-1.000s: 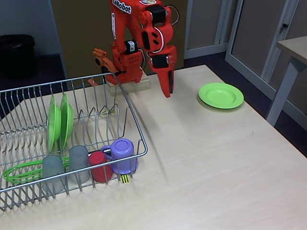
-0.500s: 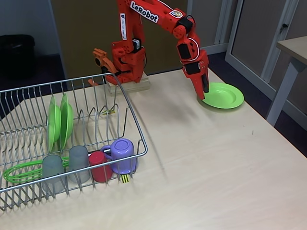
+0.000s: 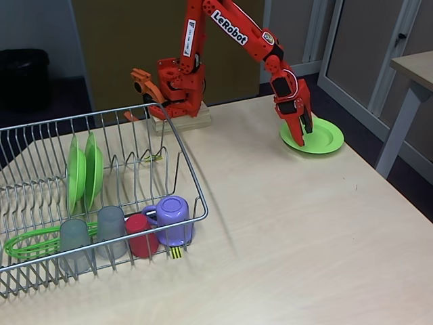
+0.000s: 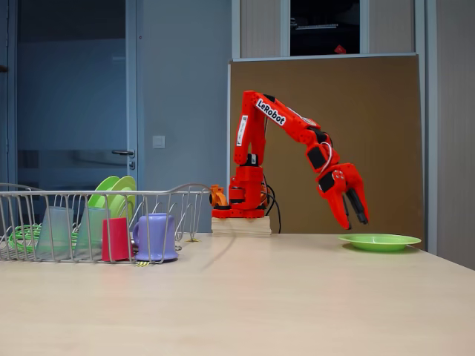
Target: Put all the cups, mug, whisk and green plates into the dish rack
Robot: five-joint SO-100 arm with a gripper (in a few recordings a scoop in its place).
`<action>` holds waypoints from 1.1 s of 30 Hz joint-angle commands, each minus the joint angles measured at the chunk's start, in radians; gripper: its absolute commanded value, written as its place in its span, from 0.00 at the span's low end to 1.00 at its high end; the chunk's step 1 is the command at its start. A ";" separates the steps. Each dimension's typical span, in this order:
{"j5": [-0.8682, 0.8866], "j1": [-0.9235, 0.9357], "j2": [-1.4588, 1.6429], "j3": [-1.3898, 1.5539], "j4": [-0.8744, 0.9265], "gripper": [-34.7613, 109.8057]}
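An orange two-finger gripper point(image 4: 355, 218) hangs with fingers partly open above a round lime-green plastic plate point(image 3: 318, 137) at upper right. Two matching plates point(image 3: 84, 172) stand in the silver wire dish rack point(image 3: 193, 186) at left.

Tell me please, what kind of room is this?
Probably an office or lab, not a kitchen. A pale table carries a red robot arm and a dish rack; behind are a door, a brown board and dark floor.
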 commanded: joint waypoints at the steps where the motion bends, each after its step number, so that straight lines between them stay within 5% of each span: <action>1: 0.038 -0.029 -0.032 -0.029 -0.067 0.40; 20: 0.110 -0.038 -0.193 0.052 -0.319 0.42; 33: 0.097 -0.012 -0.215 0.121 -0.388 0.33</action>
